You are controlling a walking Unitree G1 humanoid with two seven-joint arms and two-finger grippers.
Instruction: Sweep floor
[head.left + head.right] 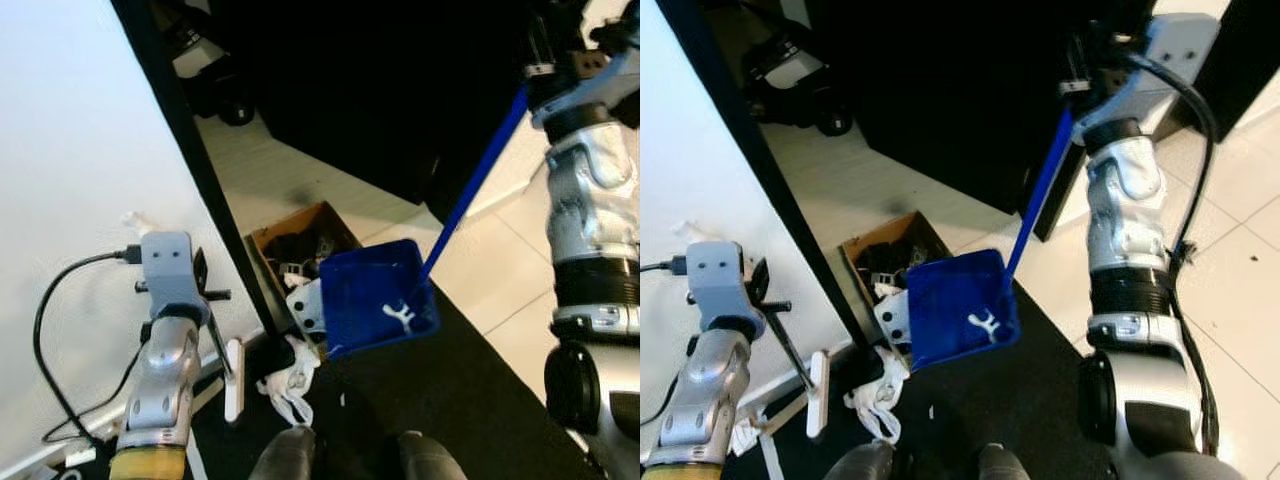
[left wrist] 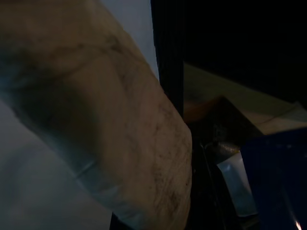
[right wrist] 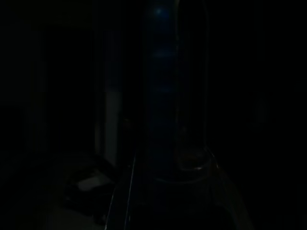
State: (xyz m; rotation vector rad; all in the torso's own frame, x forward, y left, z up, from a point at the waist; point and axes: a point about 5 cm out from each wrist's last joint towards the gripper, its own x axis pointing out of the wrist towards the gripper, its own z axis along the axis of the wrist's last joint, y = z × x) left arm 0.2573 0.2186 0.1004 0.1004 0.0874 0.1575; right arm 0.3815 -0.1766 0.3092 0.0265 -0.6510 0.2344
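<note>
**Pale wall, tiled floor, dark mat**

A white wall [image 1: 70, 150] ends at a black vertical edge [image 1: 190, 140]. Pale floor tiles [image 1: 1240, 230] meet a black mat [image 1: 440, 400] underfoot. Large dark furniture [image 1: 940, 90] stands behind in deep shadow; daylight brightens the tiles.

Blue dustpan [image 1: 378, 297] and cardboard box [image 1: 300, 243] crowd the black post [image 1: 215, 200].

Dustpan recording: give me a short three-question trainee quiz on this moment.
1. True or false: the blue dustpan holds a white scrap.
2. Which arm carries the dustpan's blue handle: A left, B right?
3. Fill in: the dustpan hangs beside an open cardboard ____.

Key: 1 true; 2 B, the right end effector is at the handle's top; 3 box.
</note>
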